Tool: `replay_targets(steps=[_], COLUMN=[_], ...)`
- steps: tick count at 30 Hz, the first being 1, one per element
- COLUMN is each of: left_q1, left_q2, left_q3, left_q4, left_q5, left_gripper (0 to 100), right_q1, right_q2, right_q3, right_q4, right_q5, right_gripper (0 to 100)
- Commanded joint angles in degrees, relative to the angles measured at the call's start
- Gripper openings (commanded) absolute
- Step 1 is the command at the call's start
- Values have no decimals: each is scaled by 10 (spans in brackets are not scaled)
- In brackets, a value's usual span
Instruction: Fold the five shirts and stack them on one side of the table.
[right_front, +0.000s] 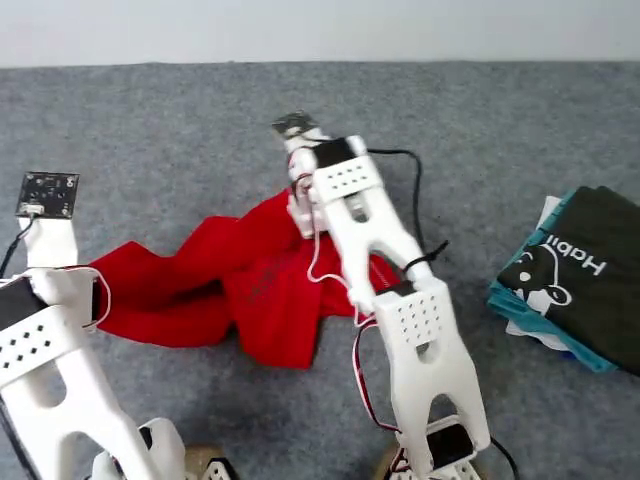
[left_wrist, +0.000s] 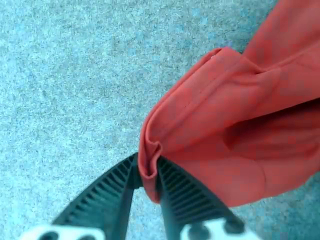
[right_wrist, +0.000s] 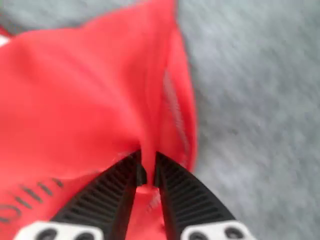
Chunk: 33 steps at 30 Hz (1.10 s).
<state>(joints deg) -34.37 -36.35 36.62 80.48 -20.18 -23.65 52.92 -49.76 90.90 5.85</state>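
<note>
High view showed the red shirt (right_front: 230, 290) lying crumpled near the middle of the grey table (right_front: 180, 120), its cloth spreading from the centre out toward 9 o'clock in loose, uneven folds. At 3 o'clock, against the edge of that view, sat the stack of folded shirts (right_front: 575, 290): a dark one with a white print lay on top, with teal layers showing beneath it. The stack was well apart from the red shirt, with bare table between them.

The right arm (right_front: 390, 270) ran up from 6 o'clock toward the centre, and its far end met the red shirt at the cloth's 1 o'clock corner. The left arm (right_front: 50, 350) stood at 8 o'clock, beside the 9 o'clock end of the shirt.

From the left wrist view, the left gripper (left_wrist: 149, 172) had its black ribbed jaws pressed together on a doubled edge of the red shirt, a stitched hem curling over just past the tips. The rest of the cloth billowed away from the jaws over the table.

From the right wrist view, the right gripper (right_wrist: 146, 167) likewise pinched a narrow ridge of the red cloth between its closed jaws. The fabric rose away from the tips in a taut crease, and some dark lettering showed on the cloth beside one jaw.
</note>
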Motion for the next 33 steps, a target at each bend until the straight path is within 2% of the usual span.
replay_targets(steps=[1, 3, 11, 17, 19, 27, 33], left_q1=[-2, -2, -2, -2, -2, -1, -1], left_q2=[-18, -18, -17, -15, -15, -15, -18], left_q3=[-1, -1, -1, -1, -1, -1, 22], left_q4=[-8, -8, -9, -9, -9, -9, -11], left_q5=[-5, -5, -5, -5, -5, -5, -6], left_gripper=[13, 13, 13, 13, 13, 13, 13], right_q1=[25, 29, 44, 44, 36, 7, -21], right_q2=[-7, -7, -49, -51, -41, 47, 101], right_q3=[-28, -25, -52, -148, -178, -209, -209], right_q4=[80, 121, 110, 109, 88, -44, -87], right_q5=[3, 25, 35, 32, 33, 35, 33], right_gripper=[20, 14, 32, 258, 297, 270, 270])
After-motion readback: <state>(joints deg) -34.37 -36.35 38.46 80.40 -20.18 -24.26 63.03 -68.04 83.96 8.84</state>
